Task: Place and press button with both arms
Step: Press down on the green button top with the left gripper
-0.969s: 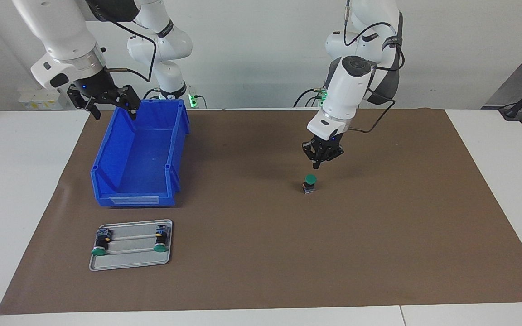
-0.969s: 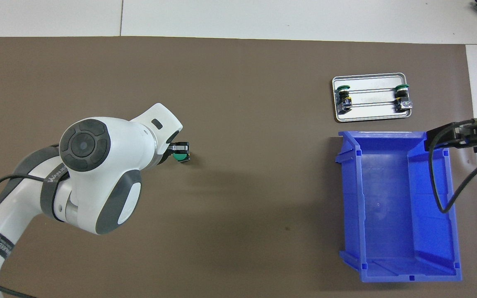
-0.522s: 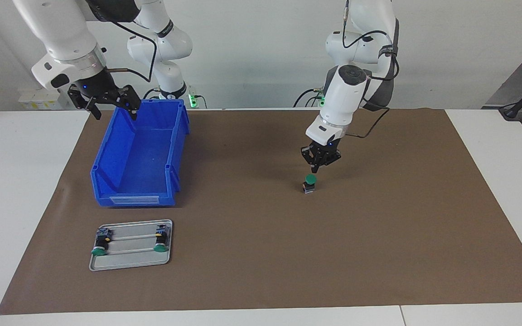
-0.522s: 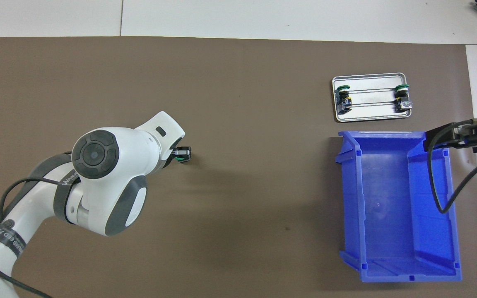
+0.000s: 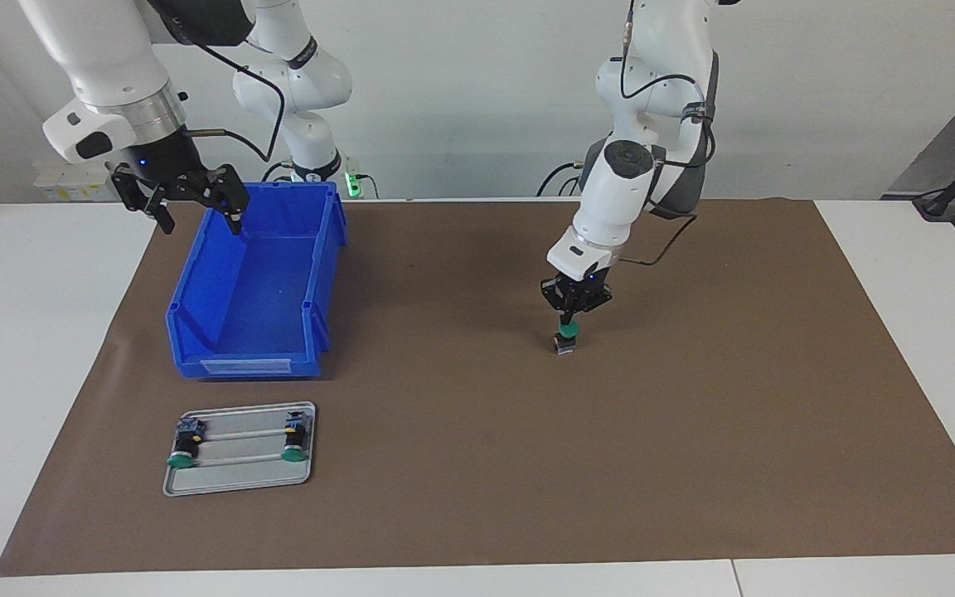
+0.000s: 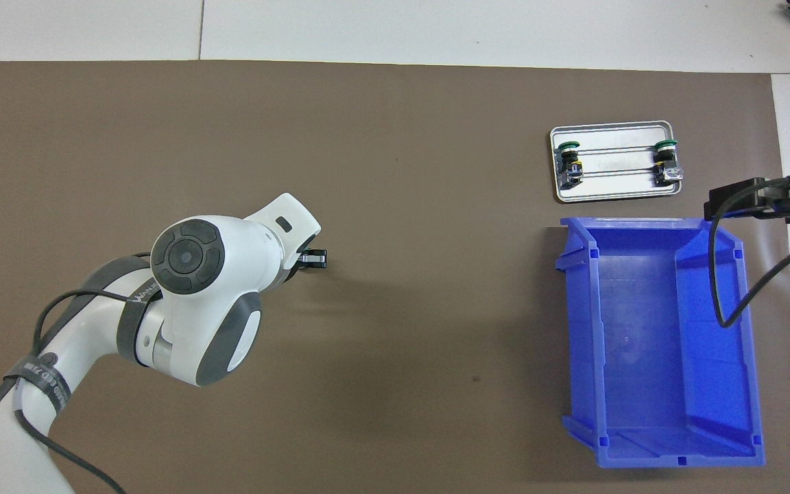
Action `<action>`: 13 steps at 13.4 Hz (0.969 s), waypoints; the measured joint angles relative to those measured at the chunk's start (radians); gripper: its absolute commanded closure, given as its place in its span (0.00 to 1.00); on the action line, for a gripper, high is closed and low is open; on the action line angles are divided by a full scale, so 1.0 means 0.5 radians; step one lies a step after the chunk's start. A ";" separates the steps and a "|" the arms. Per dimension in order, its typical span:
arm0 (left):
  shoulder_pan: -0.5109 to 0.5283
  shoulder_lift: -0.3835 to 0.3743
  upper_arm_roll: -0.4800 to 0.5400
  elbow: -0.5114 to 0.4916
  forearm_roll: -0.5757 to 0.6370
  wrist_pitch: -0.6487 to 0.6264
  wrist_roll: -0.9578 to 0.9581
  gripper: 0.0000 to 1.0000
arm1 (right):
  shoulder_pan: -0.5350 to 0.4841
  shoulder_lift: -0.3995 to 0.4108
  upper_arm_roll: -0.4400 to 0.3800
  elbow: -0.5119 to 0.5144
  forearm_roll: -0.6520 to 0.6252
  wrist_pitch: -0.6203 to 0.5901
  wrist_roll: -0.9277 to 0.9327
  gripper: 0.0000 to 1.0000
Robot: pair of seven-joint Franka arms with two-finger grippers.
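Facing view first: nearest the robots on my screen is the bin, a blue open box on the brown mat that covers the table, toward the right arm's end. My right pincer hangs over the bin's outer rim at the tray's end, fingers spread wide with nothing between them. In the overhead view only a dark part of that right pincer shows, above the bin at its corner near the tray.

Next out, my left pincer points straight down over the button, which stands upright on the mat, green cap on top, well apart from the bin and toward the left arm's end. The fingertips sit right at the cap, and they look drawn together, holding nothing. I cannot tell whether the tips actually touch the cap or stop just above it. From overhead, the left arm's wrist covers the spot; only the left pincer's black tip shows past it, and the button itself is hidden from me there.

Farthest from the robots, just past the end of the bin where my right pincer hangs, the metal tray lies flat on the mat. Two spare buttons lie on it on their sides, one at each end.
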 measured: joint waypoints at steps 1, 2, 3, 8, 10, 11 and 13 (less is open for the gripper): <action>0.000 0.001 0.000 -0.001 0.000 0.000 0.000 1.00 | 0.000 0.000 0.000 -0.002 0.000 -0.012 0.000 0.00; 0.000 0.001 0.000 -0.002 0.000 0.000 0.000 1.00 | 0.000 0.000 0.000 -0.003 0.000 -0.034 0.000 0.00; 0.000 0.001 0.000 -0.004 0.000 0.000 0.000 1.00 | 0.000 0.000 0.000 -0.003 0.000 -0.046 0.000 0.00; 0.000 -0.012 0.001 -0.048 0.000 0.003 0.000 1.00 | 0.007 -0.001 0.000 -0.009 0.000 -0.050 -0.002 0.00; 0.000 -0.015 0.001 -0.054 0.000 0.011 0.000 1.00 | 0.014 -0.001 0.000 -0.019 0.000 -0.050 -0.002 0.00; 0.000 -0.015 0.000 -0.058 0.000 0.025 0.000 1.00 | 0.010 -0.001 0.000 -0.023 0.000 -0.049 -0.002 0.00; 0.000 -0.015 -0.001 -0.071 0.000 0.070 0.000 1.00 | 0.002 -0.002 0.000 -0.028 0.000 -0.049 -0.002 0.00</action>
